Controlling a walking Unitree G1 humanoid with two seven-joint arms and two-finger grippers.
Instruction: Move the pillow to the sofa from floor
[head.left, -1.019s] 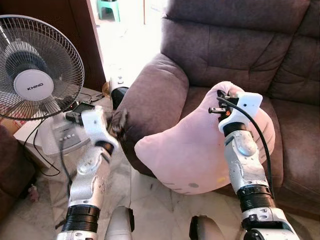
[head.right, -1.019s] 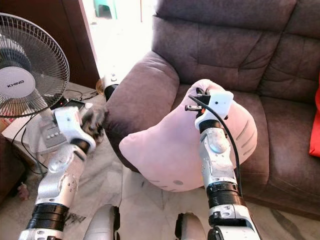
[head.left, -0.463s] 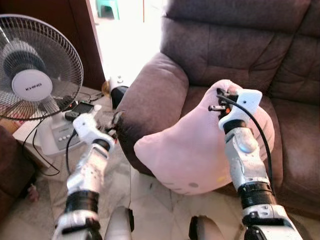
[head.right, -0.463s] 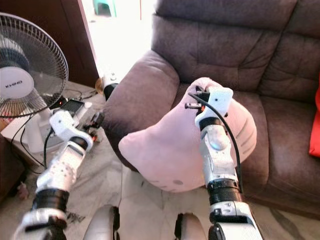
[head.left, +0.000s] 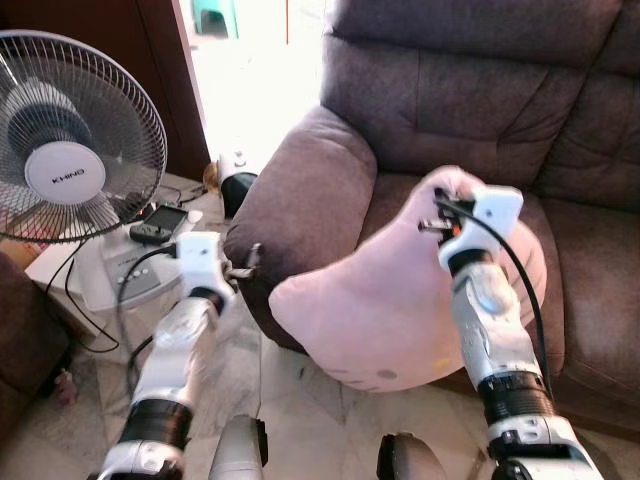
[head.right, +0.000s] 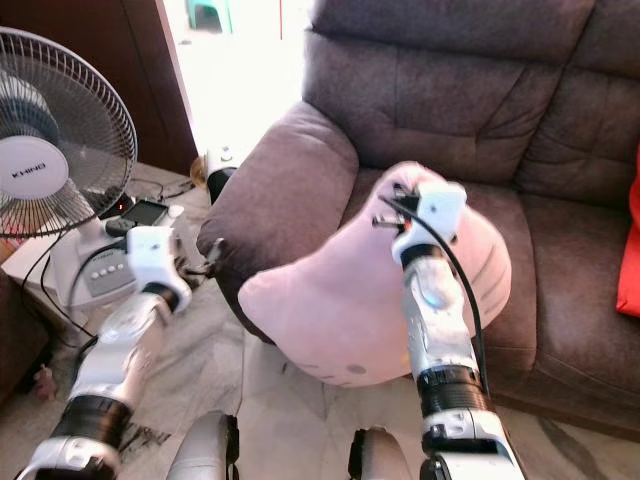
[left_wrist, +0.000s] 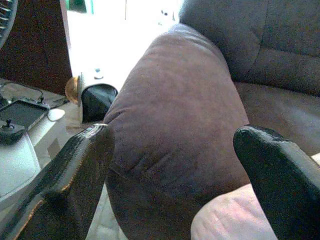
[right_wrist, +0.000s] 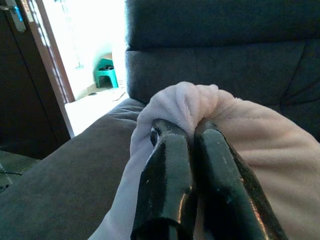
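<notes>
Pillow: pink, plush, held off the floor. Its upper corner is pinched in the right gripper, whose two fingers sit pressed together on a bunched fold of the fabric. The body hangs down and toward the robot's left from that grip, long axis slanting from the held corner to the low far corner near the armrest. The lower edge overhangs the front of the seat, above the floor.

Sofa: dark brown, straight ahead. The seat cushion lies behind and to the right of the pillow, bare on that side (a red item shows at the far right). The backrest rises close behind the right gripper.

Armrest: bulky, rounded, just beside the pillow's low corner on the robot's left. It is the edge most likely to catch that corner.

Left gripper: fingers wide apart, holding nothing, pointed at the armrest front, near the pillow's low corner but apart from it.

Fan: on its stand, well to the left, beside the left arm's elbow room.

Judgement: the right arm is the carrying arm; open room lies forward and rightward over the seat, so the pillow wants moving deeper in before release.
</notes>
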